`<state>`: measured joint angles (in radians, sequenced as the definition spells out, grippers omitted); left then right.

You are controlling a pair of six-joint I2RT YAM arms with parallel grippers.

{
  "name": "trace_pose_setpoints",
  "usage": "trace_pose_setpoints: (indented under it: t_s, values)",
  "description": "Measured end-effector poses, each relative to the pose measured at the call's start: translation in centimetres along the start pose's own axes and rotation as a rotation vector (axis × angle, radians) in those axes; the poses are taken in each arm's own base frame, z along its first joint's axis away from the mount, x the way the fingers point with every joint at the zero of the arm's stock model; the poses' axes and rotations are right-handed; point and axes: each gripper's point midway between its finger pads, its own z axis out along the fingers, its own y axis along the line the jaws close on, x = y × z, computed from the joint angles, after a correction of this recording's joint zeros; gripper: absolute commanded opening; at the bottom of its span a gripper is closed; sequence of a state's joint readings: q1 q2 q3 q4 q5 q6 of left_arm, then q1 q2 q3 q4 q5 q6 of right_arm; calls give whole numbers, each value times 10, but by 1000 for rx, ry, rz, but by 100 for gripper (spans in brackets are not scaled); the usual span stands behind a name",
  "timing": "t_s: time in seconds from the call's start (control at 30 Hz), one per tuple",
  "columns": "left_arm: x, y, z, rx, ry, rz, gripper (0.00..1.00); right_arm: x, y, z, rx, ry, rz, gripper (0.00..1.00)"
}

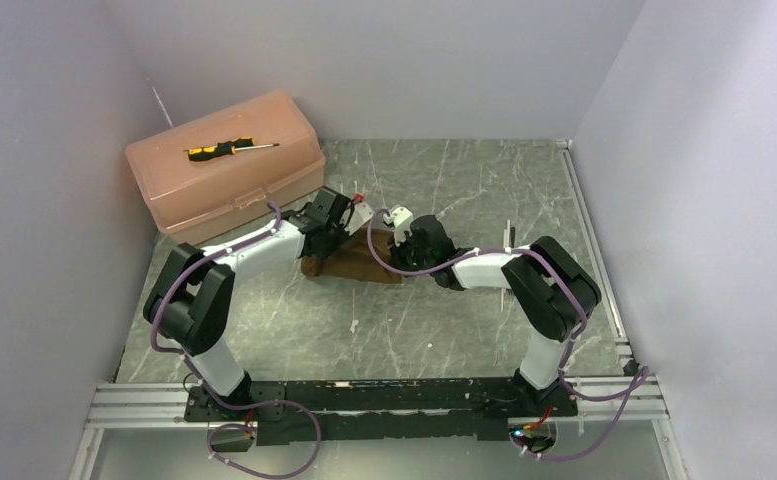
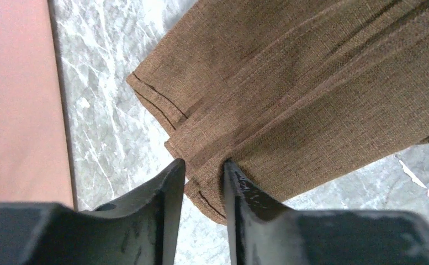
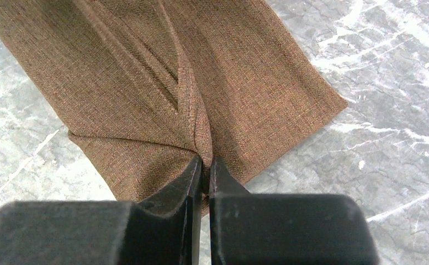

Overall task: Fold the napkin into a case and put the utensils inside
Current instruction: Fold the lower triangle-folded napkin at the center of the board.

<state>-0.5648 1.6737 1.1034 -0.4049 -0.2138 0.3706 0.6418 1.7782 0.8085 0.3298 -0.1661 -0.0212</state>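
Right gripper point(image 3: 205, 168) is clamped on the napkin point(image 3: 162, 94): in my right wrist view the 2 fingers are nearly together with a raised ridge of brown cloth pinched between the tips, and the fabric puckers up toward the pinch. Left gripper point(image 2: 204, 168) has its fingers a narrow gap apart, straddling the folded edge at the other end of the napkin point(image 2: 289, 94); cloth sits between the tips, but I can't tell whether they actually bite on it or just bracket it. From the left wrist I see several stacked layers with stitched hems, so the cloth is folded over on itself lengthwise into a strip, lying flat on the grey marbled table point(image 2: 107, 127). In the top view the napkin point(image 1: 349, 268) lies mid-table between the 2 arms, mostly in view between both grippers, left gripper point(image 1: 326, 232) at its left end and right gripper point(image 1: 411, 243) at its right end. Pink box point(image 1: 226, 170) sits at the back left corner, near the napkin but apart from it, with a yellow-and-black screwdriver point(image 1: 226, 150) lying on its lid. A thin pale sliver shows on the table beyond the right arm's elbow, too small for me to say if it's a utensil.
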Motion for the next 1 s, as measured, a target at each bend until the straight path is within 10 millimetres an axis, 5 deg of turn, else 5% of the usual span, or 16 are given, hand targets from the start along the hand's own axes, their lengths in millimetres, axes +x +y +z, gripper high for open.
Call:
trace_pose_setpoints:
  t_s: [0.27,0.7,1.0]
  values:
    - [5,10,12,16,21,1,11,0,0,0,0,0,6,0]
    - [22,11,8,154,82,-45,10,0,0,-1,0,3,7,0]
    - [20,8,-6,220,111,-45,21,1,0,-2,3,7,9,0]
